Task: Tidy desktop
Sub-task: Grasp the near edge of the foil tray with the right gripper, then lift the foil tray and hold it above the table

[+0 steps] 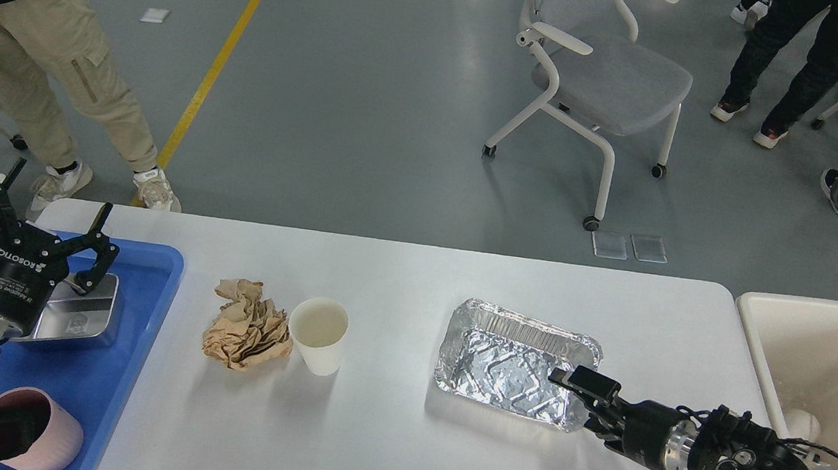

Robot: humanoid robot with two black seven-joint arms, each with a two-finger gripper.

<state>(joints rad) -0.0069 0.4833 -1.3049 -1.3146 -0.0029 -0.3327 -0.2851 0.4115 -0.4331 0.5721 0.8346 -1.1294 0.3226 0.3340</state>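
The white desktop [382, 441] holds a crumpled brown paper ball [247, 324], an upright empty white paper cup [318, 333] touching it, and an empty foil tray [507, 357]. My right gripper [582, 405] is open at the foil tray's near right corner, its upper finger over the rim and inside the tray, its lower finger outside the wall. My left gripper [31, 219] is open and empty, hovering above a metal box [80, 312] in the blue tray [125, 368].
A pink cup [36, 428] stands in the blue tray's near end. A cream bin [819, 355] sits off the table's right edge with a white item inside. A grey chair [607, 76] and people's legs are on the floor beyond.
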